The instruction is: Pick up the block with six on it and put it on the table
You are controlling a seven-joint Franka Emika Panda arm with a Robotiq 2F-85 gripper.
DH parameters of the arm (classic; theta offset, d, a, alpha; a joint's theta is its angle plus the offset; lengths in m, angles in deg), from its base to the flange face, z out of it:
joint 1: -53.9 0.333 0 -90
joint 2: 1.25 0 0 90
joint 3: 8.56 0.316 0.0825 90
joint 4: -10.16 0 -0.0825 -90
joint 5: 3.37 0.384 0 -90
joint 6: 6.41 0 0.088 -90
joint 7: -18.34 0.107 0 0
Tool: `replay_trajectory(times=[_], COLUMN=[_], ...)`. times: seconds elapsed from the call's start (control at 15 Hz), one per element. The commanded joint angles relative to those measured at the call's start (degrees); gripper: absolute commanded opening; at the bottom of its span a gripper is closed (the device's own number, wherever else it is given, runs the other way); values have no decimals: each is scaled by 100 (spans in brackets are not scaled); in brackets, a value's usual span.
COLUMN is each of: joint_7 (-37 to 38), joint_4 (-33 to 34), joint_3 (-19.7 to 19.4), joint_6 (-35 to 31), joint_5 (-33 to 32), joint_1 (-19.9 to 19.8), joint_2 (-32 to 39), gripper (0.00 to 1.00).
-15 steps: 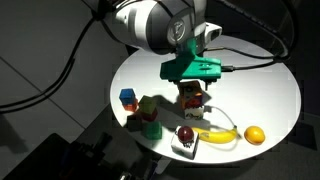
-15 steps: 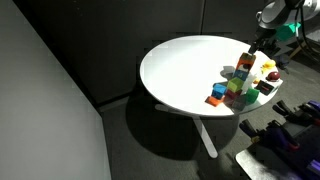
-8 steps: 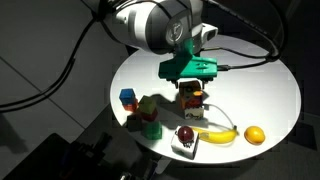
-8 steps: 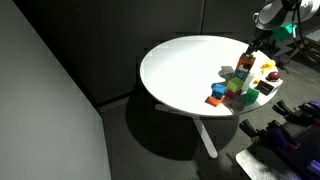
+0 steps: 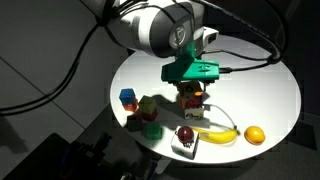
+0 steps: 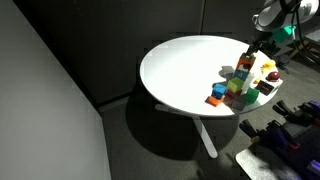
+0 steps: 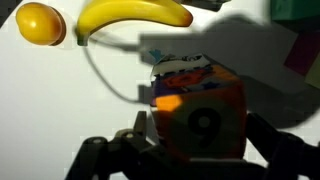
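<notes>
The block with six on it [image 7: 200,120] fills the lower middle of the wrist view; its shaded face bears a dark "6", seen here the other way up, and an orange patch shows at its corner. It stands on a colourful patterned block [image 7: 183,70]. My gripper [image 7: 198,135] is open above the block. In an exterior view the gripper [image 5: 190,86] is low over a small stack of blocks [image 5: 191,98] on the round white table [image 5: 265,85]. It also shows in an exterior view [image 6: 250,48] at the table's [image 6: 180,70] far edge.
A banana [image 5: 216,134] and an orange fruit [image 5: 255,134] lie near the table's edge, also in the wrist view [image 7: 135,14] [image 7: 40,23]. A dark red fruit [image 5: 186,132], a blue block [image 5: 127,97] and green blocks [image 5: 152,127] stand nearby. A thin cable's shadow crosses the tabletop.
Almost nothing has moved; the gripper stays low over the stack and the arm has shifted only slightly.
</notes>
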Motion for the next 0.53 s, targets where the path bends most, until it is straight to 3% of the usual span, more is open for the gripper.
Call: replay_trajectory(times=[0.0, 0.27, 0.33, 0.4, 0.47], joint_7=[-13, -18, 55, 73, 112], joint_4=[114, 104, 109, 103, 95], joint_3=[58, 96, 70, 71, 69], joint_6=[-100, -129, -117, -113, -73], joint_5=[-130, -113, -122, -115, -99], joint_1=[-118, -140, -115, -113, -105], joint_2=[182, 293, 309, 307, 288], gripper=[100, 100, 93, 73, 66])
